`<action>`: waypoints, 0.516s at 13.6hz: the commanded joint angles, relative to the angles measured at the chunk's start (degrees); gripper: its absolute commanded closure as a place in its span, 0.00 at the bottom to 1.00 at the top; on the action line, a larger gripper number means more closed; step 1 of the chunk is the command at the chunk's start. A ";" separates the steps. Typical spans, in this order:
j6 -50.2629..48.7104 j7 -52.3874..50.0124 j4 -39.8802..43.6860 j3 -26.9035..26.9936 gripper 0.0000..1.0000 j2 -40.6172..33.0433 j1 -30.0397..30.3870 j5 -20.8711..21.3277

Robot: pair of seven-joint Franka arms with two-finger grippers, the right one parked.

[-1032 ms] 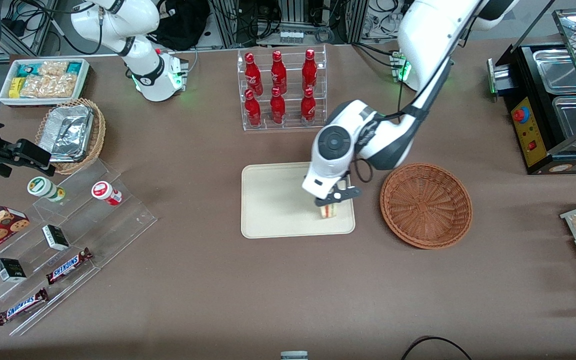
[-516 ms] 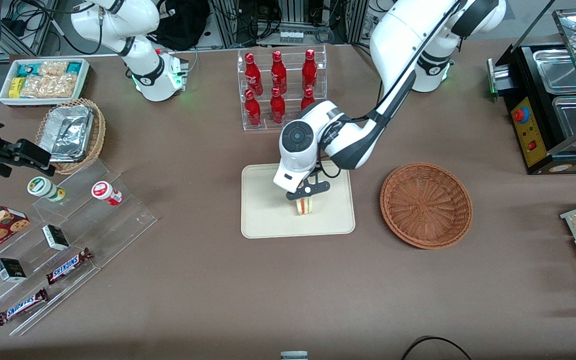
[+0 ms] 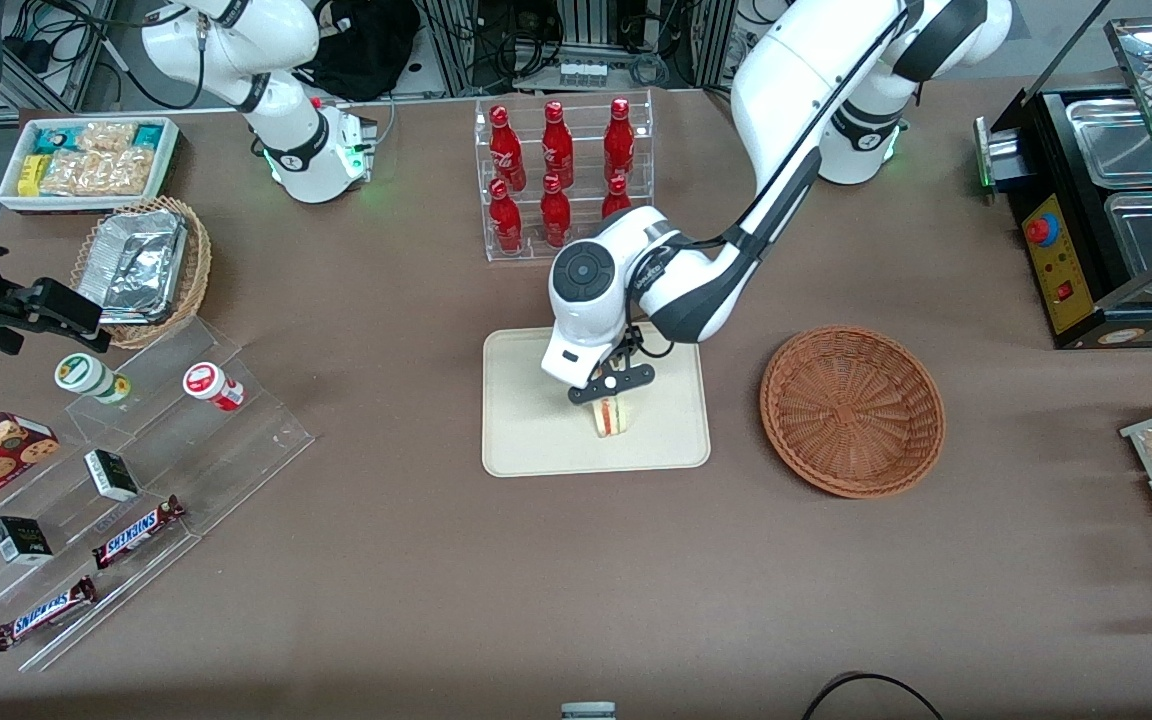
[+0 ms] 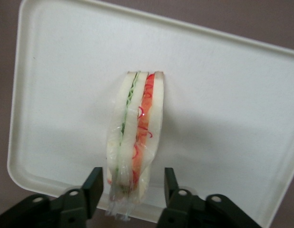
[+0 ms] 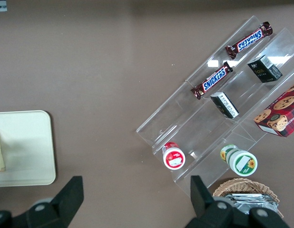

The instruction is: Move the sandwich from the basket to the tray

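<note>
Sandwich (image 4: 134, 137) position: standing on edge on the tray (image 3: 526, 440), near the tray's middle, cut edge with red and green filling facing up. Gripper (image 4: 130, 190) position: directly above the sandwich, fingers spread, a visible gap between each finger and the bread; nothing is grasped. Basket (image 3: 852, 410) position: beside the tray, toward the working arm's end of the table, and holding nothing. Step in hand, as judged: release at placement. Next move calls for a straight vertical lift, so the fingers clear the wrapper without tipping the wedge.
</note>
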 commanded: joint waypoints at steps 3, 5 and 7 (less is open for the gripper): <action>-10.77 5.02 -0.44 0.64 0.00 -7.86 2.72 1.01; -15.61 7.59 -0.08 0.64 0.00 -9.36 5.71 0.74; -17.20 7.95 -0.87 0.55 0.00 -11.20 9.92 1.36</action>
